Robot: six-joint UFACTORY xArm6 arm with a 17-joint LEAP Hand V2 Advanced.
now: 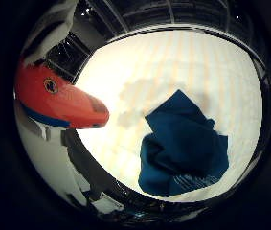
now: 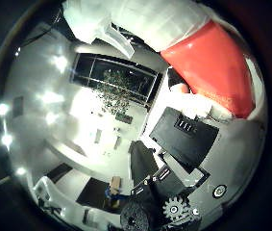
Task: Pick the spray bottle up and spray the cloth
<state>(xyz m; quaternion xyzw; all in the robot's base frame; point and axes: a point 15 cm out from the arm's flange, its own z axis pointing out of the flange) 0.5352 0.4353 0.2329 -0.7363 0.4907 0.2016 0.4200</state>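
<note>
A pale table top [image 1: 183, 72] fills most of the little-finger-side view, brightly lit and marked with faint stripes. On it lies a dark blue cloth [image 1: 185, 146], crumpled into loose folds, with a soft shadow on the table just beside it. Only this view shows the table and the cloth. Close to the palm, at the edge of the same view, is the red head of the spray bottle [image 1: 61, 98], with a blue band along one side and its blunt nozzle end held above the table, apart from the cloth and not touching it. The thumb-side view looks elsewhere: a dim room with bright lights, and nothing of the table. There the bottle's red head appears again, very close, with a white part of the bottle next to it. The white and black parts of the hand [image 2: 183, 144] crowd round the bottle, with a fingertip pressed against the red head, so the fingers are curled round the spray bottle and hold it.
</note>
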